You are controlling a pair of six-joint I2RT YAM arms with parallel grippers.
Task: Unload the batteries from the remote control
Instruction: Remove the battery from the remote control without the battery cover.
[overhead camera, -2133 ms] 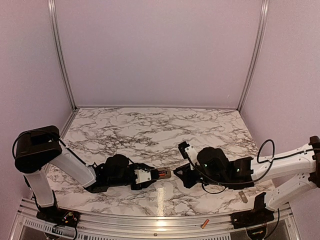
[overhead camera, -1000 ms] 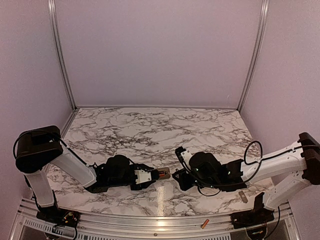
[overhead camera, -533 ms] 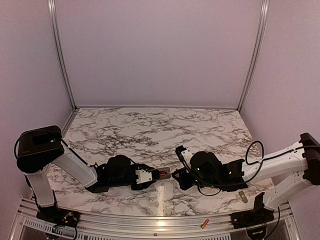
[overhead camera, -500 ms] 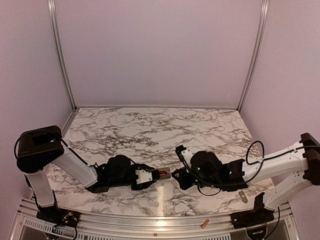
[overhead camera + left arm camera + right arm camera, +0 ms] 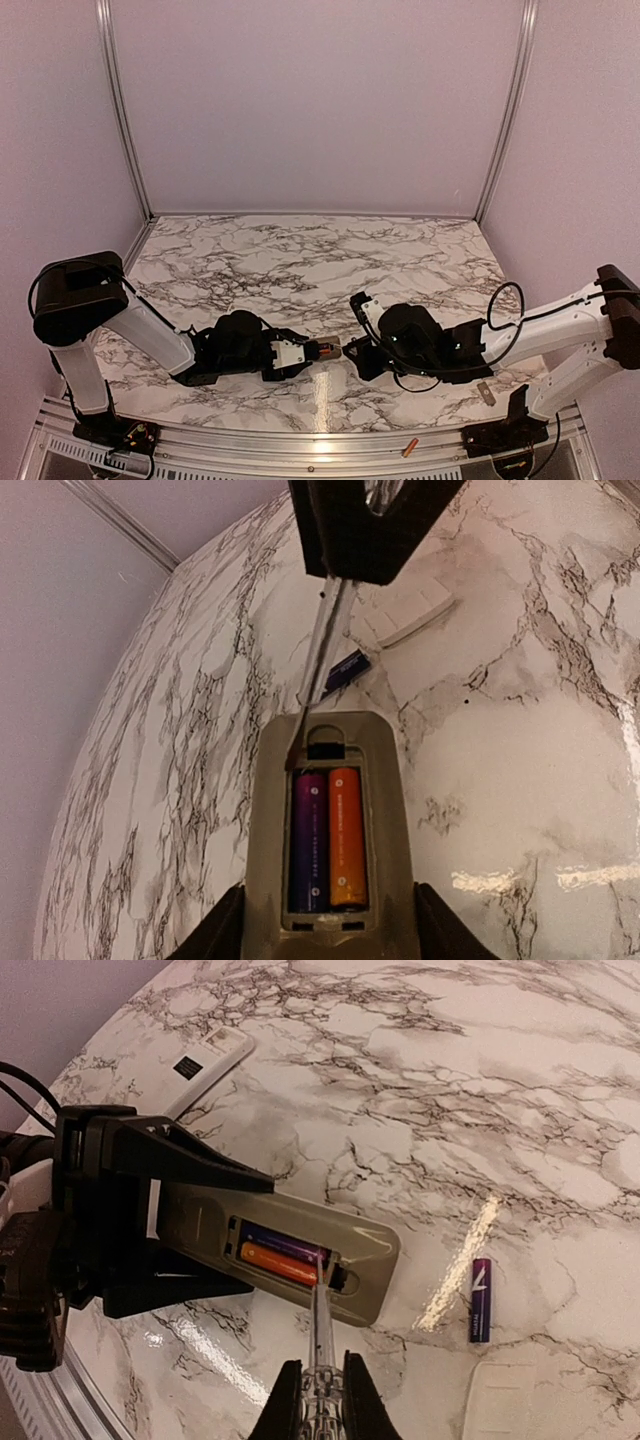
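With the left gripper (image 5: 305, 350), clamps the remote control (image 5: 385, 810) by its long sides, compartment open and facing up. With the right gripper (image 5: 320, 1400), pinches tight on a thin clear tool (image 5: 321, 1335), tip at the compartment's end. Inside, side by side: two batteries (image 5: 343, 835), purple and orange. Loose on the glossy marble-patterned table (image 5: 300, 250): a purple battery (image 5: 481, 1300) just beyond the remote, a flat white cover (image 5: 505, 1400) near it. All round, plain lilac walls (image 5: 320, 100) framed by metal rails (image 5: 120, 110). Compared with two seconds earlier: right arm drawn leftward, closer to the remote; left grip unchanged.
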